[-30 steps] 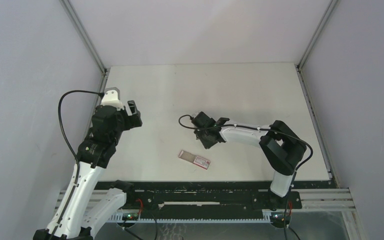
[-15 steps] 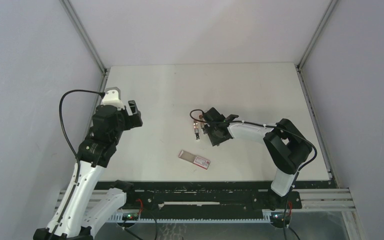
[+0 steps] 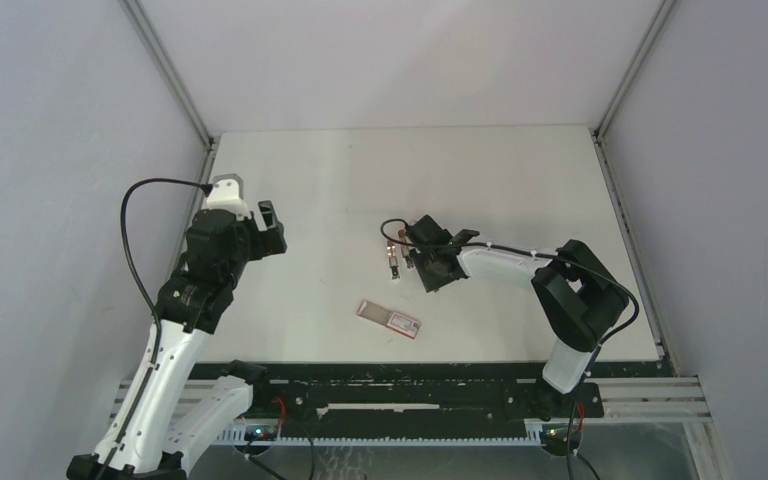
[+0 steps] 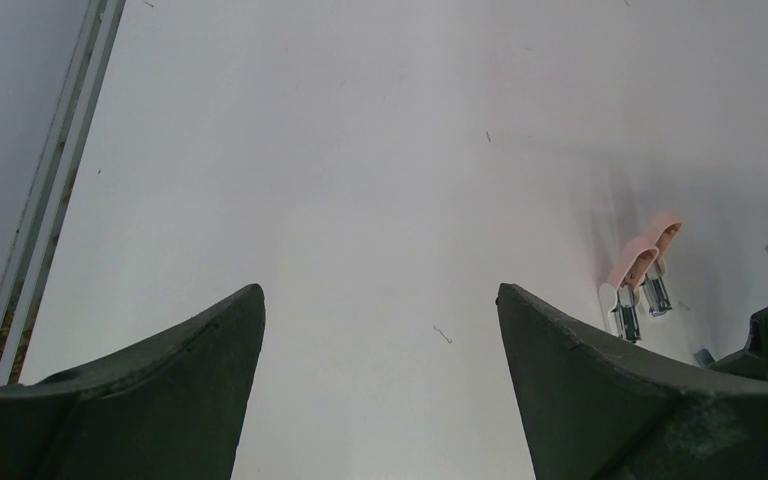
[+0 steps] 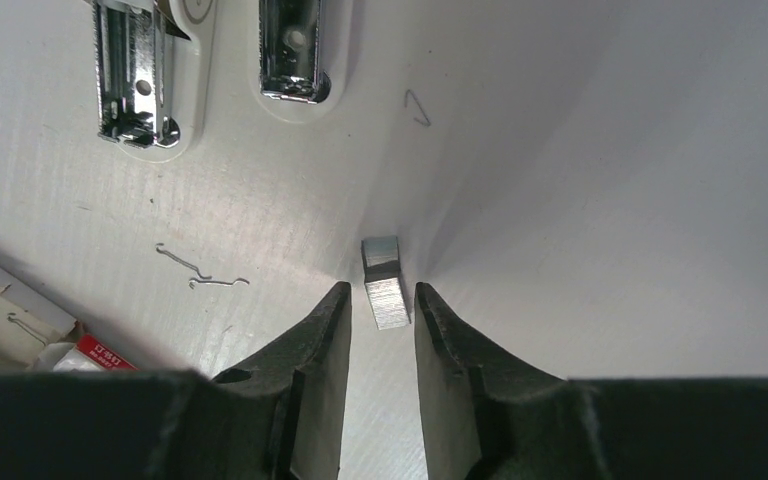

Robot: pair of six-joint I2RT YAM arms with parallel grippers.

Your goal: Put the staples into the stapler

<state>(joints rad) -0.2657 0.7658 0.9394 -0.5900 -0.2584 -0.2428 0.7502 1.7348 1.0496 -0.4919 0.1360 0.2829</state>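
Two narrowly parted fingertips of the right gripper (image 5: pixel 381 293) flank a silver staple strip (image 5: pixel 388 305), slim gaps either side; stapler (image 5: pixel 140 85) upper left; staples pack (image 5: pixel 55 340) lower left; left gripper (image 4: pixel 380 290) gapes wide, empty.

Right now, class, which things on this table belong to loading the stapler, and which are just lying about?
Belong to the job:
- opened stapler
- box of staples
- short strip of staples, lying between the right hand's fingers

Just lying about:
- bent loose staples
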